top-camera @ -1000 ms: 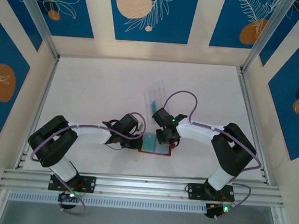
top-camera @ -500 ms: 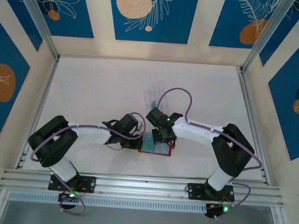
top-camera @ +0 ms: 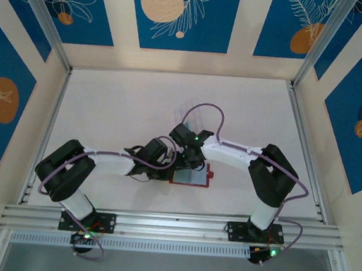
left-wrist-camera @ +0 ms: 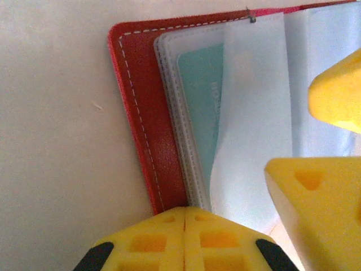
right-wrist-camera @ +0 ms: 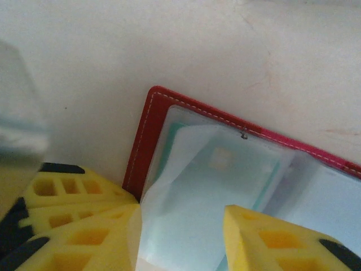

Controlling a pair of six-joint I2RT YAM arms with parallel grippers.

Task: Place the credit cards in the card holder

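Reaching in from the near edge of a white table (top-camera: 107, 104), two robot arms are seen from above, meeting over one red card holder (top-camera: 196, 178) that lies opened flat, close to the arms' side. The left gripper (top-camera: 170, 171) is placed at the holder's 9 o'clock edge, and the right gripper (top-camera: 188, 163) is set at about its 11 o'clock, over the sleeves.

In the left wrist view, the left gripper (left-wrist-camera: 185, 237) is shown with its yellow fingers pressed together without a gap. The holder's red stitched cover (left-wrist-camera: 144, 118) and its clear sleeves (left-wrist-camera: 254, 113) run in beneath them; whether a leaf is pinched cannot be told. One teal credit card (left-wrist-camera: 200, 113) is seen tucked inside a sleeve, at 12 o'clock from those fingertips.

In the right wrist view, the right gripper (right-wrist-camera: 180, 226) is shown with its jaws apart. A loose clear sleeve flap (right-wrist-camera: 186, 192) is spread between the two fingers, and nothing is clamped. The same single teal card (right-wrist-camera: 242, 164) is seen through the plastic, at 1 o'clock from the gripper.

Farther out, at 12 o'clock from the holder and apart from it, one clear plastic case (top-camera: 192, 114) is seen on the table; its contents cannot be made out.
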